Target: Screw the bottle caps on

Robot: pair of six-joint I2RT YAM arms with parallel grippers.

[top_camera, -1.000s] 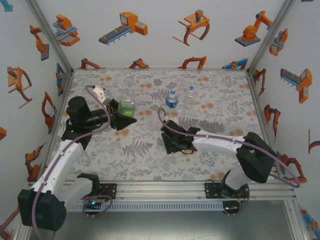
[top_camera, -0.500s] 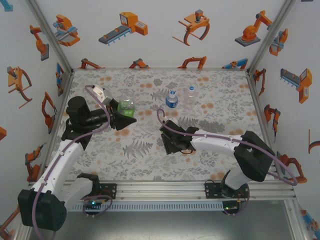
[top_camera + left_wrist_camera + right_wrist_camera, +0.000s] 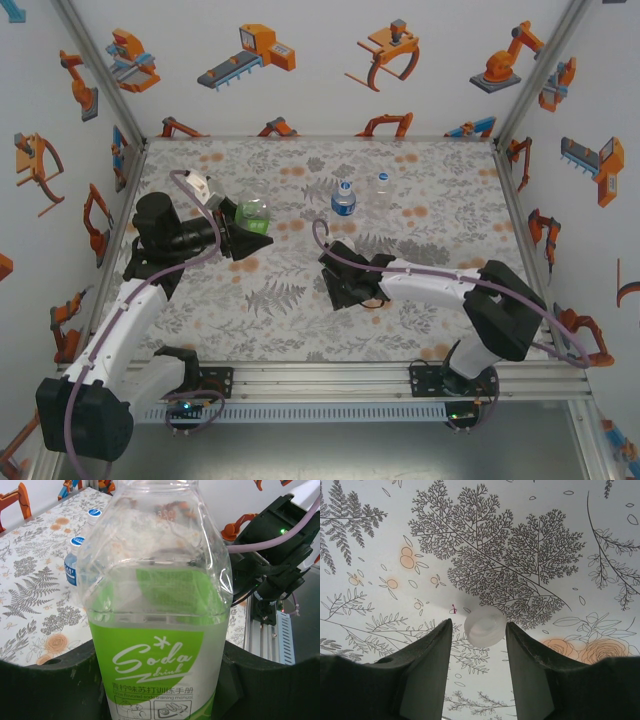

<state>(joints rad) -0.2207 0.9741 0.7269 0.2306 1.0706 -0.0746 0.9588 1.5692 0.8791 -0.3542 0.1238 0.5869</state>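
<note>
Left side unchanged over the last second: your left gripper stays clenched on the green soda bottle, holding it upright off the table at the left, neck up; the wrist view cuts off the mouth. The change is on the right. Your right arm has crept a little lower, and the right gripper now points down at the print with the white cap lying on the table between its fingers. The jaws are narrowing but not yet clamped: the cap sits close against one finger, with a gap on the other side. Judgement: this is the pick of the cap. Seat the grip squarely before lifting toward the green bottle.
</note>
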